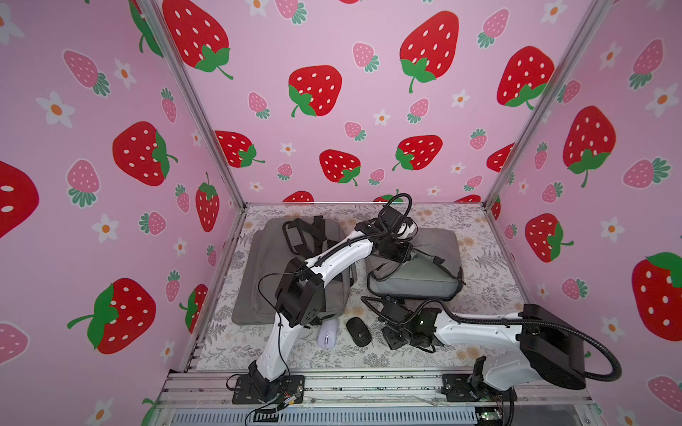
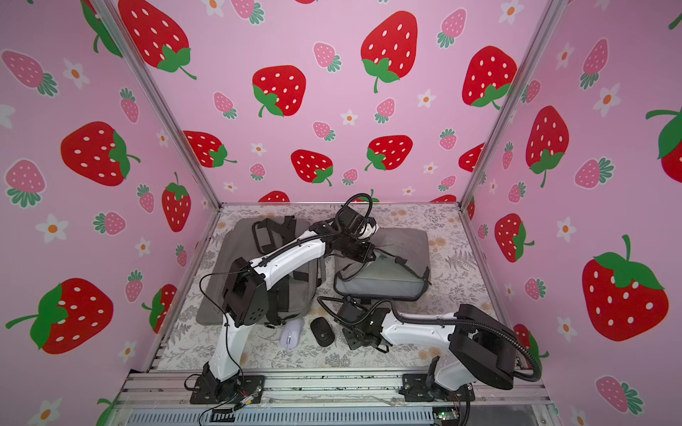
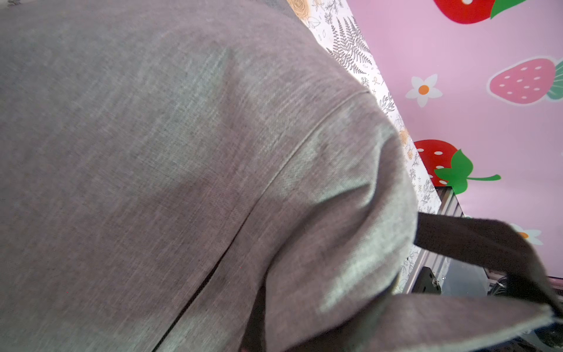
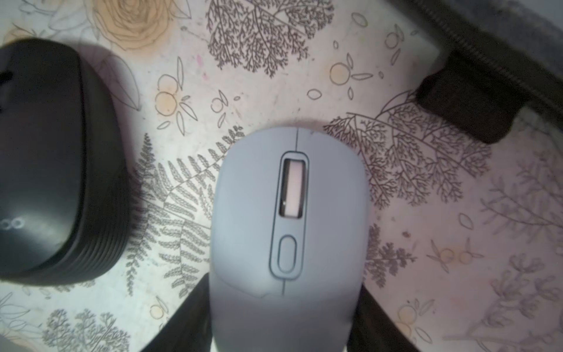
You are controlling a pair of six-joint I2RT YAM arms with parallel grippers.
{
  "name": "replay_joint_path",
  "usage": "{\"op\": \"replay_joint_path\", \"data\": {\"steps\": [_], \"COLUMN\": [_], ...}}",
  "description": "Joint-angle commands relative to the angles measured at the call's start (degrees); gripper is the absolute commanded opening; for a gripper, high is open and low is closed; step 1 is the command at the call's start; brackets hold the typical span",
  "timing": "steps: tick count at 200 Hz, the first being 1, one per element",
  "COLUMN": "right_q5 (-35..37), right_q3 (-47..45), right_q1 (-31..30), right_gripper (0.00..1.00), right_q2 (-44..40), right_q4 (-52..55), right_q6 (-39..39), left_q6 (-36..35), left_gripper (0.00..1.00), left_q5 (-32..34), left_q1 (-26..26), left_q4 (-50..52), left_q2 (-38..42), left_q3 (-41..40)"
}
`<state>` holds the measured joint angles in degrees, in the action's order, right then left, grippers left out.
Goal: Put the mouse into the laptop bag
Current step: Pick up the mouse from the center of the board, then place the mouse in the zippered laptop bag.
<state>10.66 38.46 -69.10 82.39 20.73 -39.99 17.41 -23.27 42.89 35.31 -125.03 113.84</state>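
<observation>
Three mice (image 1: 327,333) (image 1: 358,332), two bags (image 1: 265,265) (image 1: 439,243) (left end effector (image 1: 402,256) clamps one bag); right (image 4: 285,292) astride grey-blue mouse

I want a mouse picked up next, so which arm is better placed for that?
Right: the right gripper straddles the grey-blue mouse; the left gripper is shut on the laptop bag.

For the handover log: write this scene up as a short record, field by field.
left tool: shut on the flap of the smaller bag, holding it open
right tool: fingers either side of the grey-blue mouse; grip unclear
lavender mouse: on the table
black mouse: on the table beside the lavender mouse, not touching it
larger bag: lying flat under the left arm
mouse in bag: not yet
</observation>
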Motion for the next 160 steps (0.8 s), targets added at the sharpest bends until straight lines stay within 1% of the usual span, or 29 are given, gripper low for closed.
{"op": "replay_joint_path", "data": {"steps": [1,14,29,31,34,48,65,83,113,135,160], "right_q5": [1.4,1.5,1.0,0.9,0.9,0.6,-2.1,-4.2,-5.8,-8.4,-9.9], "right_q3": [-0.7,-1.0,-1.4,-1.4,-1.3,-1.2,-0.8,0.1,2.5,4.6,7.9], "right_q1": [1.6,4.1,7.7,8.1,8.8,12.0,17.0,21.7,26.2,28.3,28.6], "right_gripper": [0.56,0.53,0.52,0.50,0.50,0.49,0.48,0.47,0.46,0.46,0.46], "right_q2": [-3.0,-5.9,-9.9,-10.5,-11.4,-14.9,-16.8,-14.9,-7.6,-3.3,2.6], "right_q4": [1.8,2.4,2.8,2.8,2.8,2.8,1.3,-1.1,-6.3,-11.0,-15.9], "right_q6": [0.4,2.3,4.8,5.2,5.8,7.7,9.2,10.3,12.5,13.4,14.1], "left_q6": [3.3,4.3,5.7,5.9,6.2,7.7,9.7,12.2,15.4,16.3,17.0], "left_gripper": [0.00,0.00,0.00,0.00,0.00,0.00,0.00,0.00,0.00,0.00,0.00], "left_q5": [-4.0,-5.1,-6.5,-6.7,-6.9,-8.2,-9.1,-11.0,-13.9,-15.2,-15.9], "left_q1": [-0.4,-0.4,-0.3,-0.4,-0.3,-0.4,-0.3,-0.2,0.2,0.5,1.0], "left_q4": [-2.5,-3.6,-5.1,-5.4,-5.9,-7.7,-10.0,-12.9,-16.2,-16.9,-17.6], "left_q2": [3.8,4.5,5.5,5.6,5.8,6.6,7.4,7.9,8.1,7.8,7.4], "left_q3": [-0.6,-1.8,-3.6,-3.9,-4.4,-6.3,-8.5,-10.5,-12.1,-12.0,-12.0]}}
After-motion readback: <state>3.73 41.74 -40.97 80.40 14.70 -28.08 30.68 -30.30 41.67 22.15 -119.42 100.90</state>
